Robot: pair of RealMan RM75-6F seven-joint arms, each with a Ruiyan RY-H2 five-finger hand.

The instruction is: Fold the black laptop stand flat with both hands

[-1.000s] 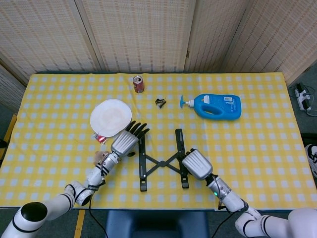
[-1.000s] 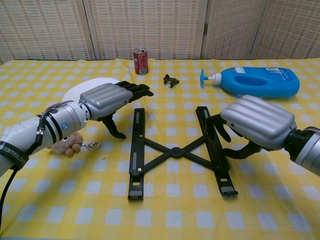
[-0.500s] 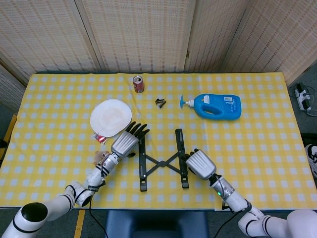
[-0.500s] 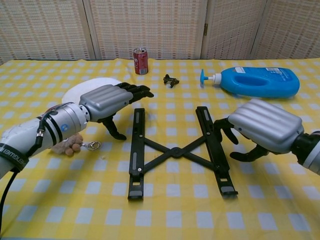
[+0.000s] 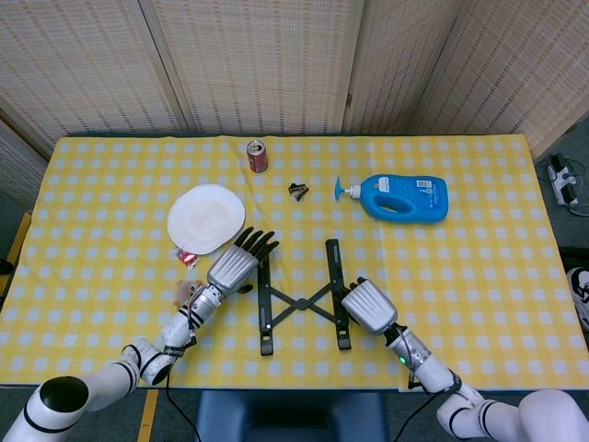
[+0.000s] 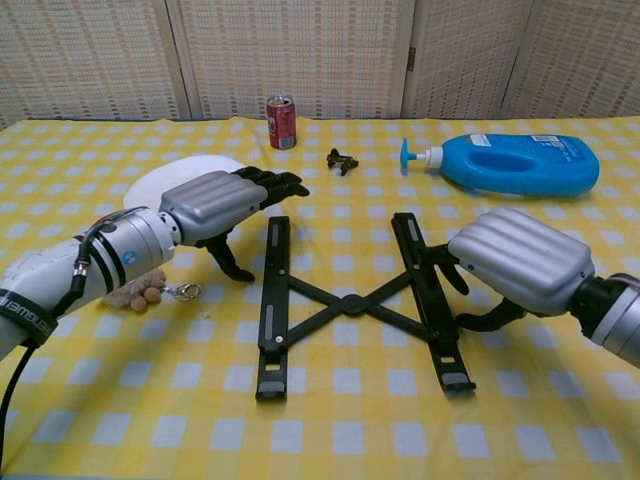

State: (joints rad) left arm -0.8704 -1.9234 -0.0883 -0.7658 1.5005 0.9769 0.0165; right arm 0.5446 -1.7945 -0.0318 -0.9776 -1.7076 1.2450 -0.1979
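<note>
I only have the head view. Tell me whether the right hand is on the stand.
Observer: In the chest view, the right hand curls its fingers against the outer side of the right rail of the stand. I cannot confirm a grip.
Operator: Now report the left hand.
Observer: The left hand is off the stand. Its fingers hover above the left rail's far end, and its thumb points down beside the rail.

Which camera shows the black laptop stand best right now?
The chest view: the black laptop stand sits large in the lower middle, both rails and the crossed struts clear. The head view shows it small from above, the right hand at its right rail.
</note>
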